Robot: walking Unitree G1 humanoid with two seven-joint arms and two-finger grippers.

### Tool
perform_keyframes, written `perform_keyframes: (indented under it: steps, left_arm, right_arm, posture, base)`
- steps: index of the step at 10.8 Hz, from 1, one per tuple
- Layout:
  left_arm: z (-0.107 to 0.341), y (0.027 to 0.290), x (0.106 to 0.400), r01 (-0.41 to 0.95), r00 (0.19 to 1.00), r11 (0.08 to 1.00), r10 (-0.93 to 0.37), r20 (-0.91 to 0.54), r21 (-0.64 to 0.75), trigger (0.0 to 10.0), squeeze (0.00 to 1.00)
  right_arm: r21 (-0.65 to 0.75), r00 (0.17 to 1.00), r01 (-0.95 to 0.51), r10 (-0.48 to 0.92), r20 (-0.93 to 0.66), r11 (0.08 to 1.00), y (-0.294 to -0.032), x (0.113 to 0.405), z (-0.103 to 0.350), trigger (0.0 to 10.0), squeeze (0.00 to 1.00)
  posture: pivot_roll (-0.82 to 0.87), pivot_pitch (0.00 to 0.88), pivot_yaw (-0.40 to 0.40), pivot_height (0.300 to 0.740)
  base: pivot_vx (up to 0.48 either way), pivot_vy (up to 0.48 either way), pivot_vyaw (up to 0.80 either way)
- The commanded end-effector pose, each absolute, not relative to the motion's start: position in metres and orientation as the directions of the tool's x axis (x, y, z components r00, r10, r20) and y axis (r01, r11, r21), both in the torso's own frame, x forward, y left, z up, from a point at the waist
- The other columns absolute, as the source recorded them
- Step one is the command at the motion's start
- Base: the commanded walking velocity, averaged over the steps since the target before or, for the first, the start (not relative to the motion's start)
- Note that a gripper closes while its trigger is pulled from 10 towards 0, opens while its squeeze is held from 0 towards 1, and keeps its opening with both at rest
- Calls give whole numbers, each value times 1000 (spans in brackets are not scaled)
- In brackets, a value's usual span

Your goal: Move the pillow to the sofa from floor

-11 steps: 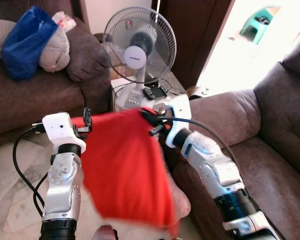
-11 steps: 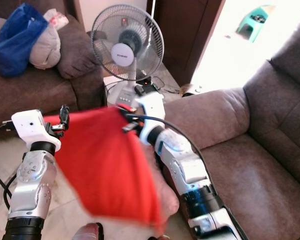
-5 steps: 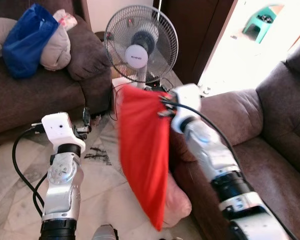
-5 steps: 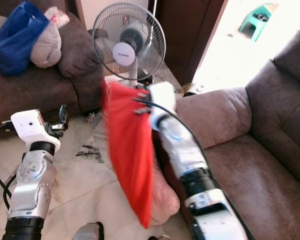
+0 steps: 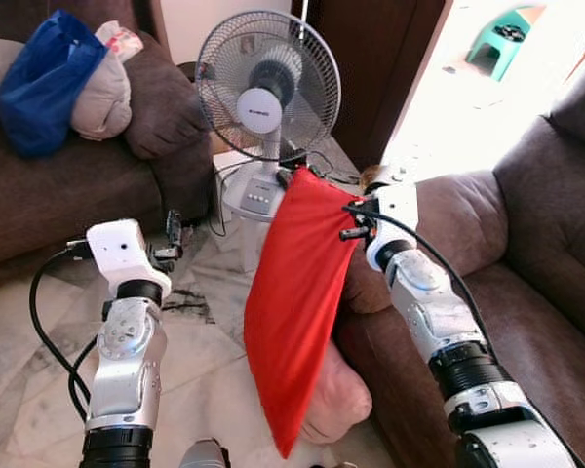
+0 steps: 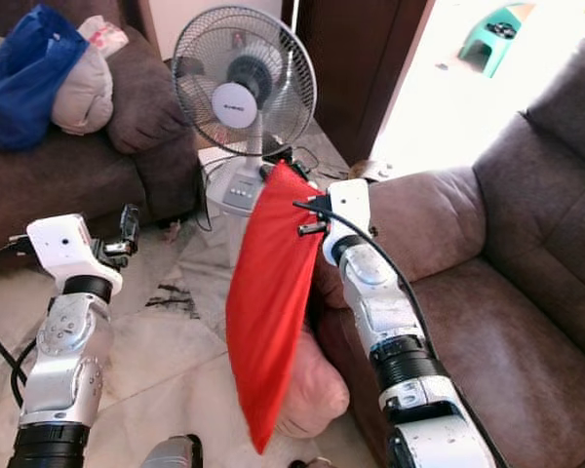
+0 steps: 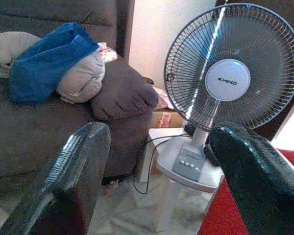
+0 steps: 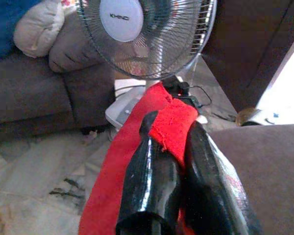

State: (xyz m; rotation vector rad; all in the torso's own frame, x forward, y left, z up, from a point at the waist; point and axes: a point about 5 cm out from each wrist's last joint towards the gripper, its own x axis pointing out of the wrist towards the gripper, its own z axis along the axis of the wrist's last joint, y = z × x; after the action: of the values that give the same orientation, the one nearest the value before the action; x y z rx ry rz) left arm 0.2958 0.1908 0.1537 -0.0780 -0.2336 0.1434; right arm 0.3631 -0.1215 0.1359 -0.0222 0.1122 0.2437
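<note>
Holding the red pillow by its top corner, w/ the right gripper clamped tight on the fabric, both black fingers pressed together around a red fold. Hung down limp from that grip, edge-on, in the air in front of the brown sofa armrest, lower tip above the marble floor. Not yet on the seat. Partly covered a pink pillow that lay on the floor, against the sofa base.

Kept at mid height on the robot's left side, well apart from the red pillow: the left gripper, fingers spread wide w/ nothing between them. Pointed toward the fan.

Seen behind the pillow: white standing fan on a small white table, w/ cables near its base. Seen further to the left: a second brown sofa, w/ a blue bag on top of a beige cushion. Seen at far right top: bright doorway w/ a green stool. Dark scratch-like marks on the floor near the left arm.
</note>
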Motion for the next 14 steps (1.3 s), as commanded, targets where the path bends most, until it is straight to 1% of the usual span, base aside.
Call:
perform_keyframes:
  steps: [1,2,3,4,5,6,7,8,9,11,12,13,14]
  left_arm:
    - [155,189,297,-118,966,986,142,217,-119,10000,0]
    - [155,191,297,-123,966,983,151,212,-136,10000,0]
    - [156,196,297,-134,964,976,169,208,-172,10000,0]
    - [157,200,297,-123,965,965,170,199,-232,10000,0]
    - [158,203,297,-106,966,946,171,192,-308,10000,0]
    - [158,205,297,-99,967,934,172,189,-343,10000,0]
    - [158,207,296,-103,965,927,180,188,-360,10000,0]
    - [159,210,295,-102,965,921,183,188,-375,10000,0]
    - [163,218,294,-100,962,929,181,202,-357,10000,0]
    - [167,240,288,-128,955,927,211,208,-351,10000,0]
    - [165,246,284,-127,957,915,214,193,-384,10000,0]
    - [160,255,276,-168,948,881,267,171,-442,10000,0]
    - [153,262,269,-189,944,839,298,140,-511,10000,298]
  right_arm:
    - [14,963,-269,268,40,963,-119,369,168,10000,0]
    - [60,937,-345,340,78,937,-108,367,174,10000,0]
    - [131,888,-456,440,135,880,-94,361,181,10000,0]
    - [187,818,-573,543,189,798,-84,353,186,10000,0]
    - [191,720,-692,649,247,696,-75,342,192,10000,0]
    - [187,662,-748,698,275,636,-70,335,194,10000,0]
    - [173,619,-784,732,285,596,-66,329,194,10000,0]
    - [171,596,-802,750,288,572,-65,326,193,10000,0]
    - [169,582,-812,764,279,558,-65,324,191,10000,0]
    - [171,566,-824,776,279,540,-66,322,191,10000,0]
    - [172,562,-827,779,278,535,-66,322,191,10000,0]
    - [172,559,-829,782,277,532,-66,321,191,10000,0]
    - [169,555,-832,786,273,529,-66,321,190,10000,0]
  posture:
    - [171,47,-96,740]
    - [174,44,-95,740]
    - [175,43,-95,740]
    - [176,42,-96,740]
    - [178,43,-98,740]
    - [178,43,-98,740]
    - [176,49,-100,740]
    - [176,49,-100,740]
    - [179,53,-103,740]
    - [183,56,-103,740]
    - [185,57,-103,740]
    - [186,58,-104,740]
    - [188,60,-105,740]
  base:
    - [0,0,0]
    - [0,0,0]
    - [0,0,0]
    - [0,0,0]
    - [0,0,0]
    - [0,0,0]
    - [0,0,0]
    - [0,0,0]
    - [0,0,0]
    - [0,0,0]
    - [0,0,0]
    - [0,0,0]
    - [0,0,0]
